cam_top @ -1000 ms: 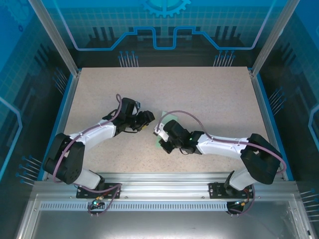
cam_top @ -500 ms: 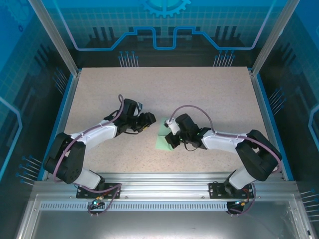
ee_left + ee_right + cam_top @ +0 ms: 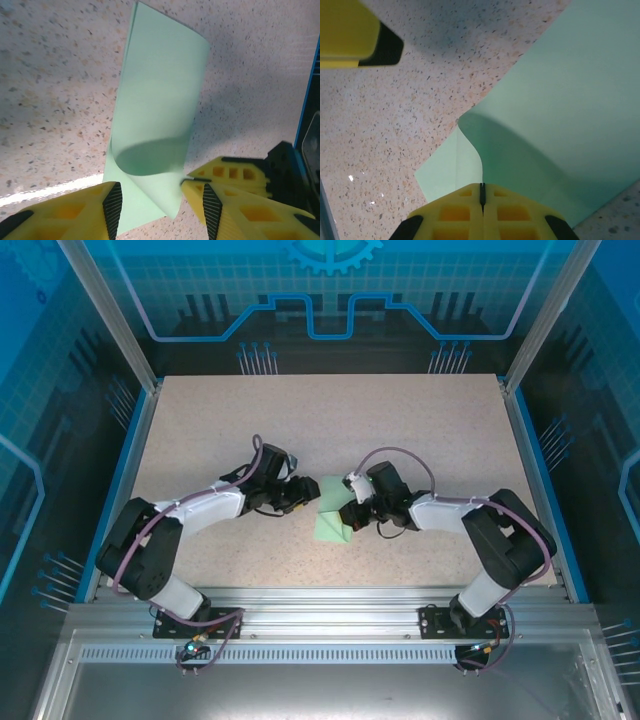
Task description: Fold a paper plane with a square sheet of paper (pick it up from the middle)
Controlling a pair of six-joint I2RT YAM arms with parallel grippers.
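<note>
- Near the middle of the speckled beige tabletop (image 3: 420,420), one thin pale mint-green square sheet of paper (image 3: 327,525) is seen between two grippers.
- One part of the sheet (image 3: 160,90) is laid flat on the table, and the rest is curled up and over it in a soft loop; no sharp crease is made out.
- One lifted edge of the sheet (image 3: 580,100) is pinched by the right gripper (image 3: 481,192), whose two yellow fingers are pressed together with the paper caught at their tips.
- The left gripper (image 3: 159,202) is held apart, its two yellow fingers (image 3: 65,212) with ribbed black pads held above the table, short of the loop; nothing is clamped by it.
- From above, the left gripper (image 3: 303,495) is placed just beside the sheet's left edge and the right gripper (image 3: 350,512) at its right edge.
- Two arms are counted, both reaching inward.
</note>
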